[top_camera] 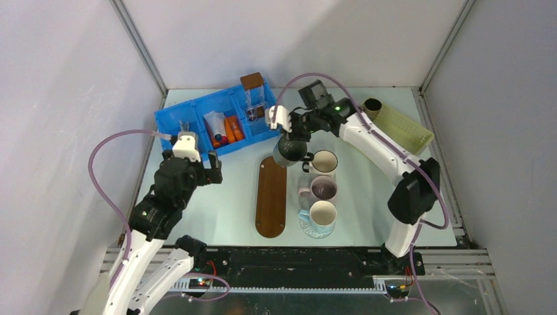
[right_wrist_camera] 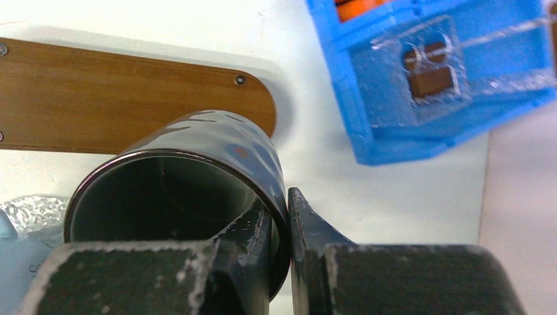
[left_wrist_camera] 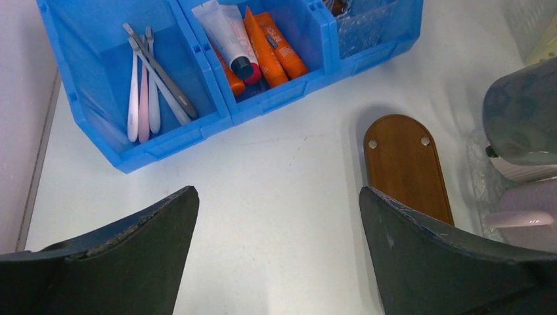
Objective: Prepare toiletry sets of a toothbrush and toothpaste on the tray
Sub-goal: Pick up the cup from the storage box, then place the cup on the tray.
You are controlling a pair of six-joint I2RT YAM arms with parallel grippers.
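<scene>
- The left hand (left_wrist_camera: 277, 197) hangs over bare desk (left_wrist_camera: 295, 170) near the blue bin (left_wrist_camera: 174, 141), its fingers wide apart and holding nothing.
- The toothbrushes (left_wrist_camera: 148, 92), grey and pale pink, lie together in the bin's left compartment.
- The toothpaste tubes (left_wrist_camera: 263, 46), mostly orange and two white, lie in the middle compartment.
- A clear box (right_wrist_camera: 430, 72) with a brown lid sits in the right compartment.
- The wooden tray (top_camera: 270, 197) lies flat on the desk, between the bin and a row of three mugs (top_camera: 323, 189).
- The right hand (right_wrist_camera: 279, 203) is clamped on the rim of a dark mug (right_wrist_camera: 210, 144), one finger inside and one outside. The mug is tilted at the tray's far end.
</scene>
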